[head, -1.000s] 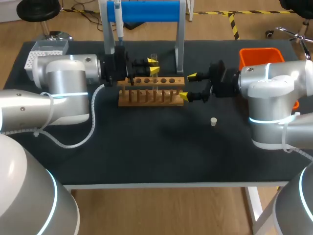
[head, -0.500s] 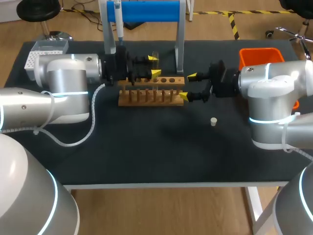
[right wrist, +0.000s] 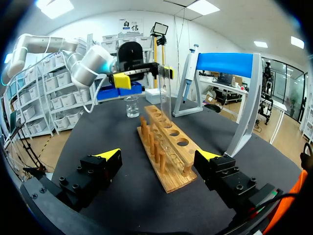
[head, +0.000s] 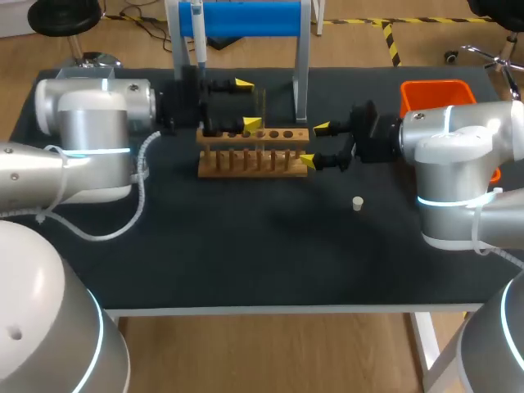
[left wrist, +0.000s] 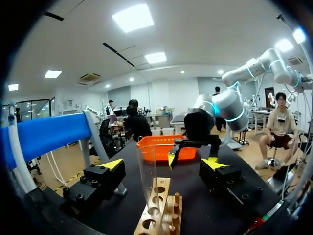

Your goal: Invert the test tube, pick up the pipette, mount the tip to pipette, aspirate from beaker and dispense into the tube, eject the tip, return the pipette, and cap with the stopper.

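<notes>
A clear test tube (head: 263, 110) stands upright in a hole of the wooden rack (head: 254, 155). My left gripper (head: 247, 103) is open beside it, and neither finger touches the glass. In the left wrist view the test tube (left wrist: 146, 176) rises from the rack (left wrist: 159, 213) just ahead of the left gripper (left wrist: 162, 164). My right gripper (head: 315, 144) is open at the rack's right end; in its own view the right gripper (right wrist: 157, 155) straddles the end of the rack (right wrist: 166, 147). The pipette (head: 196, 33) hangs on the blue stand (head: 246, 18). A small white stopper (head: 358, 203) lies on the mat.
An orange bin (head: 436, 94) sits at the back right. A glass beaker (right wrist: 131, 106) and a white tip box (right wrist: 156, 95) stand beyond the rack in the right wrist view. The stand's upright (head: 300, 65) rises just behind the rack.
My left gripper has opened wide, let go of the test tube and drawn back to the left. The tube stays standing in the rack. The right arm has not moved.
</notes>
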Motion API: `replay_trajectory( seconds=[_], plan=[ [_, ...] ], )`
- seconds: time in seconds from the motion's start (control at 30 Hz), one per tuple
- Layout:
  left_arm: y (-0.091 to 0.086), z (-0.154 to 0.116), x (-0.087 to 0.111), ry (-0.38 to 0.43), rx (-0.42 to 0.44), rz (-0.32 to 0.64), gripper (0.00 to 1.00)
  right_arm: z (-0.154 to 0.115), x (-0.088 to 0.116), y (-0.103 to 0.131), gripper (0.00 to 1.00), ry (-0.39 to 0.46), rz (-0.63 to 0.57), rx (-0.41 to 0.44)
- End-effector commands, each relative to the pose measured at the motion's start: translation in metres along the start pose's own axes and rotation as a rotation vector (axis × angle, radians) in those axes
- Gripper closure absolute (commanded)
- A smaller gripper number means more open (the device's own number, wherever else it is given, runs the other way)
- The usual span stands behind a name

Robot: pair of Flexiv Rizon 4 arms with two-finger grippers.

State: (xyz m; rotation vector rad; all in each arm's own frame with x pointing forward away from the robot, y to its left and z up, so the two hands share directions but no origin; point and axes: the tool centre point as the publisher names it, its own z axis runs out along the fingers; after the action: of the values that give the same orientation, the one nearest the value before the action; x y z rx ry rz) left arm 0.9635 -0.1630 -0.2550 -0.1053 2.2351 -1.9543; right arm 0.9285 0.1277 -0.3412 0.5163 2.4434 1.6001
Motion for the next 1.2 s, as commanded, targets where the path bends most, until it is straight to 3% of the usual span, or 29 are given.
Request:
replay_trajectory(
  seconds=[0.03,0.33,1.2],
  plan=[
    [-0.018,-0.046,0.026,-0.063,-0.076,-0.022,0.00,0.000,0.000,0.000,0.00,0.000,0.000,-0.001],
    [-0.014,-0.124,0.065,-0.284,-0.140,-0.092,0.00,0.000,0.000,0.000,0.00,0.000,0.000,-0.001],
    [-0.012,-0.128,0.062,-0.297,-0.133,-0.100,0.00,0.000,0.000,0.000,0.00,0.000,0.000,-0.001]
  ],
)
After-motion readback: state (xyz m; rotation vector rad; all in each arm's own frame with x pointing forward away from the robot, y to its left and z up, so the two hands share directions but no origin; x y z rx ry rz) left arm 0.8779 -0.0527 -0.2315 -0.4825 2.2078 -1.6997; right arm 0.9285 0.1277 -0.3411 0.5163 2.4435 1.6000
